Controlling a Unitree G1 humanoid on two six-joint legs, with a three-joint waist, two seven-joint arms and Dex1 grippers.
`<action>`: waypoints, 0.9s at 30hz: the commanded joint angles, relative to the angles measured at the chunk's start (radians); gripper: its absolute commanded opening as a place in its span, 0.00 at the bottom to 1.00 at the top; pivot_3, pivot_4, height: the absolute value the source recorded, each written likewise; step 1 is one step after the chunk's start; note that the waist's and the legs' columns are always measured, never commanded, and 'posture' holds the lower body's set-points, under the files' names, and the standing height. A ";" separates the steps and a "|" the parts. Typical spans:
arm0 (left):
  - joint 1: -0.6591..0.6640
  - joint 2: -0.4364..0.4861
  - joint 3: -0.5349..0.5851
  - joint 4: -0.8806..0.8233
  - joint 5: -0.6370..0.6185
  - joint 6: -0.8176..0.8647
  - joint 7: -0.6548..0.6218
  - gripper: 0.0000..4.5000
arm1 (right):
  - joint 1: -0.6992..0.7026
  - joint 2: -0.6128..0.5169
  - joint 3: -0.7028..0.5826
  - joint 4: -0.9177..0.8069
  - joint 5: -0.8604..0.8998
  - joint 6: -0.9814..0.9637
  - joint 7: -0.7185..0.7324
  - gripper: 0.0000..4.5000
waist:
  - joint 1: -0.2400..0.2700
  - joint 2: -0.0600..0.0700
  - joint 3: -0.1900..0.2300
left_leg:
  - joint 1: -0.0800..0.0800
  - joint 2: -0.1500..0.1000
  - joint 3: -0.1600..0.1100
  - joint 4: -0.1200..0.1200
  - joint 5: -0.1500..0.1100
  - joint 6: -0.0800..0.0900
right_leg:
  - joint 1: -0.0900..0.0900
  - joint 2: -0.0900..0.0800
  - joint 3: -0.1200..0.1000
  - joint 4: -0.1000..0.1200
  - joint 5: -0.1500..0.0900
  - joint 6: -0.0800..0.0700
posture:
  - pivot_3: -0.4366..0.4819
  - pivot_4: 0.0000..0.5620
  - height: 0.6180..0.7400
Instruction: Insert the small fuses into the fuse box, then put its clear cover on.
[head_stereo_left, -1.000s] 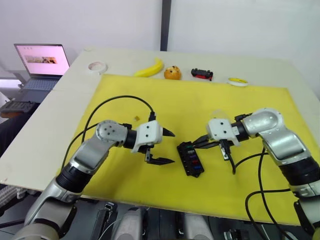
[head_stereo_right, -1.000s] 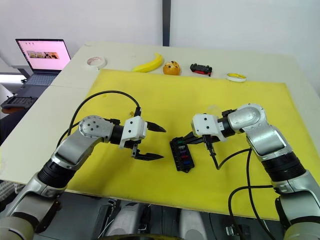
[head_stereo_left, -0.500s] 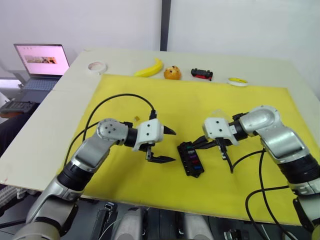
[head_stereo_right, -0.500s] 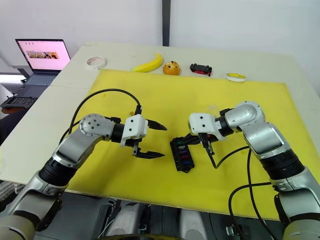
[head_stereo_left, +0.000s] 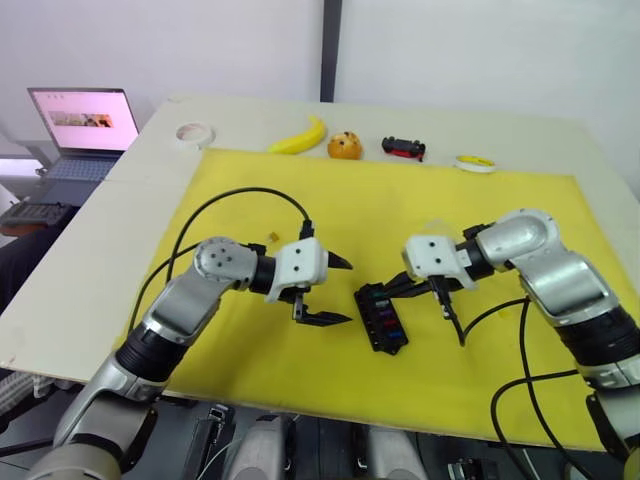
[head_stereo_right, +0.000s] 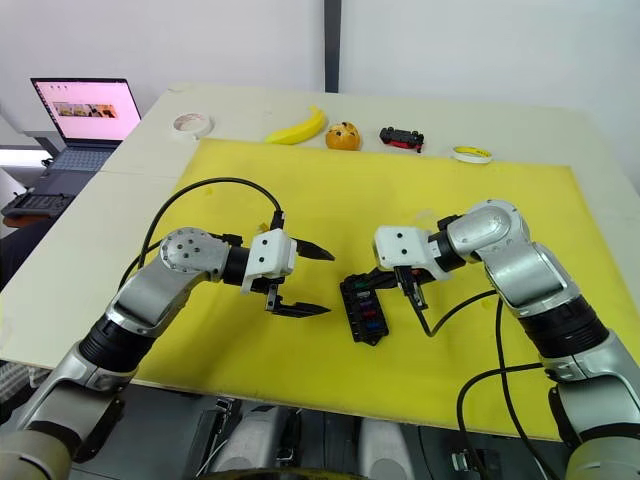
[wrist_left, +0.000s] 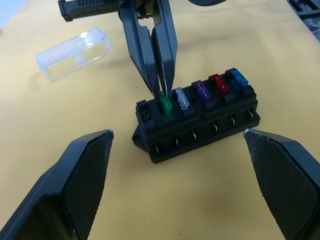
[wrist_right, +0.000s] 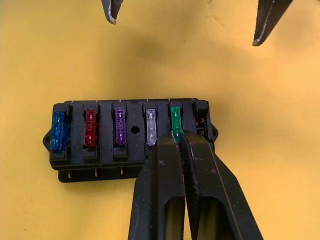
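Note:
The black fuse box (head_stereo_left: 380, 317) lies on the yellow mat (head_stereo_left: 400, 200) between my grippers. Several fuses stand in one row: blue (wrist_right: 58, 131), red (wrist_right: 90, 128), purple (wrist_right: 120, 126), grey (wrist_right: 150, 126) and green (wrist_right: 175, 120). The end slot (wrist_left: 146, 116) beside the green one is empty. My right gripper (wrist_right: 178, 139) is shut, its tips touching the top of the green fuse (wrist_left: 166, 106). My left gripper (head_stereo_left: 343, 292) hangs open just left of the box, holding nothing. The clear cover (wrist_left: 75, 54) lies on the mat beyond the box. A tiny yellowish piece (head_stereo_left: 272, 237) sits by the left arm's cable.
Along the table's far side are a tape roll (head_stereo_left: 195, 133), a banana (head_stereo_left: 298, 137), an orange (head_stereo_left: 345, 146), a red-and-black toy car (head_stereo_left: 404, 148) and a yellow ring (head_stereo_left: 473, 163). A laptop (head_stereo_left: 85, 125) stands off the table to the left.
My right gripper has shifted a little left, over the box. The left gripper has hardly moved.

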 joint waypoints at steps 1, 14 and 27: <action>-0.008 -0.004 0.015 -0.015 0.002 -0.016 0.004 0.98 | -0.005 0.013 -0.037 -0.042 0.034 0.023 -0.022 0.00 | -0.001 0.000 0.000 | 0.000 0.000 0.000 0.000 0.000 0.000 | 0.000 0.000 0.000 0.000 0.000 0.000 | 0.48 0.27 1.00; -0.004 0.000 0.018 -0.010 0.007 -0.026 -0.003 1.00 | -0.030 -0.028 -0.134 -0.087 0.172 0.125 0.003 0.53 | 0.000 0.000 0.000 | 0.000 0.000 0.000 0.000 0.000 0.001 | -0.001 -0.001 0.000 0.001 0.000 0.000 | 0.48 0.27 1.00; -0.020 -0.021 0.016 0.027 0.008 -0.045 -0.010 1.00 | 0.073 0.141 -0.178 0.057 0.285 0.084 -0.042 0.00 | 0.000 0.000 0.000 | 0.000 -0.001 0.000 0.001 0.000 0.001 | -0.001 -0.001 0.000 0.003 0.000 0.000 | 0.48 0.27 1.00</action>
